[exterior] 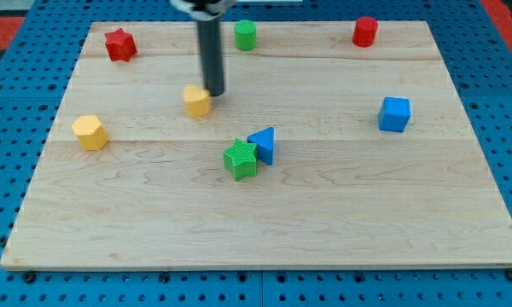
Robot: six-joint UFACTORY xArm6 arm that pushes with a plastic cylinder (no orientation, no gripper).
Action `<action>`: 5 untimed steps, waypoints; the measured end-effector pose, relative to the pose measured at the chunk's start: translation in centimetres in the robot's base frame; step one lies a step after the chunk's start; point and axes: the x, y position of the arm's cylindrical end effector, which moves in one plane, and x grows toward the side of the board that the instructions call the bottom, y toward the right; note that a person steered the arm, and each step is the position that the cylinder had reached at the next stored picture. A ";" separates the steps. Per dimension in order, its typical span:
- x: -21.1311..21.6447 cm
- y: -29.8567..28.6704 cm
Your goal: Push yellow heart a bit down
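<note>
Camera view. My tip (214, 91) stands on the table (341, 213) in the upper-left-centre of the frame, at the upper right edge of the yellow heart (197, 100), touching it or all but touching it; I cannot tell which. There is no gripper on this arm, only the dark rod, so nothing opens or closes and nothing is held. The yellow heart lies left of centre in the upper half of the frame, well apart from the yellow hexagon (90, 132) at the frame's left. A red star (119, 44) sits at the upper left, a green cylinder (245, 35) at top centre just right of the rod, a red cylinder (365, 31) at the upper right, and a blue cube (394, 114) at the right. Below and right of the heart, a green star (241, 159) and a blue triangle (264, 144) touch one another near the centre.

Step in hand, as I judge it: the approach is complete and the push is about to begin or just beginning. The next move calls for a short stroke toward the frame's bottom. Since my tip sits right of the heart's middle, I would shift it slightly left first, or the block may slew leftward.
</note>
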 end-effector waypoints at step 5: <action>-3.1 -11.7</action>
